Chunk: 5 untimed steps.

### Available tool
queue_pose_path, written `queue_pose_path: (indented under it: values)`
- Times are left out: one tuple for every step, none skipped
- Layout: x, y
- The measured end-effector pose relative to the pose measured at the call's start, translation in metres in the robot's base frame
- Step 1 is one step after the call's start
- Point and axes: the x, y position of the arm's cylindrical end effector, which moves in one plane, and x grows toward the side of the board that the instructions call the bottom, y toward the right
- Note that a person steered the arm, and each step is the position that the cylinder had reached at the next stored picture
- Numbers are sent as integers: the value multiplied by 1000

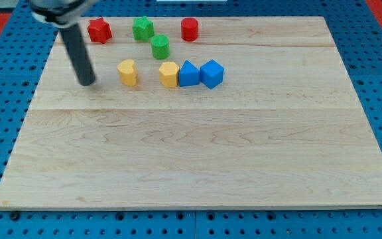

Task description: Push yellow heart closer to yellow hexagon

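- Well, furthest to the view's left stood the rod, and my tip (87, 82) rested on the wooden board (191, 159), near the yellow heart (128, 72) but clear of it, on the heart's left side. It was a bare rod with no fingers to part or close, so nothing gripped anything.
- Next came the yellow heart itself, in the upper left part of the board, with a small gap of bare wood between it and the yellow hexagon (169, 74) to its right.
- To my eye the push wanted to run straight toward the view's right, level with the heart's middle; a contact high or low on the block would likely have spun it or sent it off the line.
- Up above sat a red star (99, 30), a green block (143, 28) and a green cylinder (160, 47), the cylinder nearest that gap, so a drift upward looked risky.
- Beyond the hexagon, touching it, sat two blue blocks (200, 74), with a red cylinder (190, 29) above them; I judged a short, slow stroke best, ending before the heart shunted that row.
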Motion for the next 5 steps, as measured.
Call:
queue_pose_path:
  values:
    - [-9, 36]
    - [4, 79]
    - [8, 97]
    - [12, 67]
    - [-7, 23]
